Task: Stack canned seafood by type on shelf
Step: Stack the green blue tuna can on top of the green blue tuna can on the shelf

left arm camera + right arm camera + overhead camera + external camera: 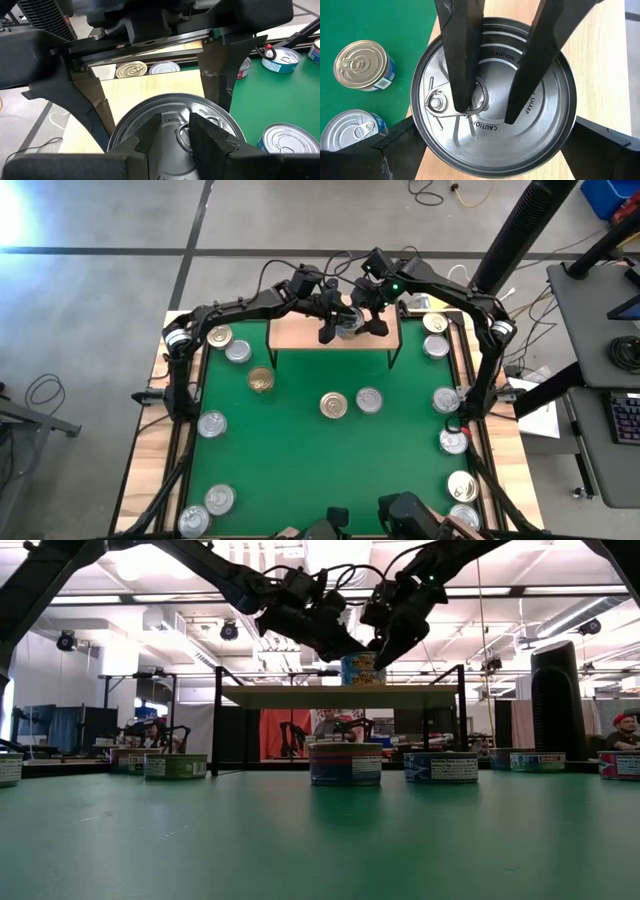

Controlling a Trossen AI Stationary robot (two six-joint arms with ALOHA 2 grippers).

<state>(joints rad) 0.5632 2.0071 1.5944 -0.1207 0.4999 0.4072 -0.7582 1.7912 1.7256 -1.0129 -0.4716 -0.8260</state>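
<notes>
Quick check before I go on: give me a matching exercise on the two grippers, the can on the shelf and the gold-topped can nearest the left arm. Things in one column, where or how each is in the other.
1. left gripper
2. right gripper
3. silver-topped can
4. gold-topped can

a. on the green mat, off the shelf
b. fingers spread wide, both over the can's lid
c. standing on the shelf
d. fingers a little apart, over the lid's pull ring

Pairs: 1-d, 2-b, 3-c, 4-a
</notes>
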